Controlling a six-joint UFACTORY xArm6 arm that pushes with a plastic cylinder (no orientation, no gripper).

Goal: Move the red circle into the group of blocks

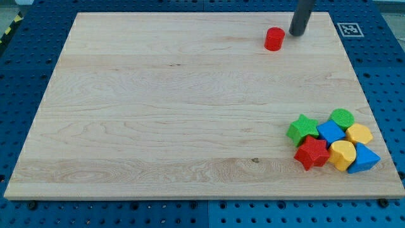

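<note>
The rod is cut off by the view's top edge, so only its lower stretch shows; the arm above it is out of frame. Whether my tip touches the board cannot be told for sure. There are no fingers on this rig, only the straight dark rod, so nothing opens or closes and nothing is held. My tip sits just beside the red circle, at its upper right in the view, with a narrow gap of bare wood between them; not touching.

The red circle is a short red cylinder, upright, flat top facing up, near the view's top edge and right of centre. It stands alone, well apart from the group.

The group sits at the view's bottom right corner of the wooden board, blocks packed touching: green star, red star, blue block, green block, yellow block, second yellow block, second blue block. Exact shapes of the last five are hard to make out since they overlap. A black-and-white marker tag sits at the board's top right corner. Blue pegboard surrounds the board.
</note>
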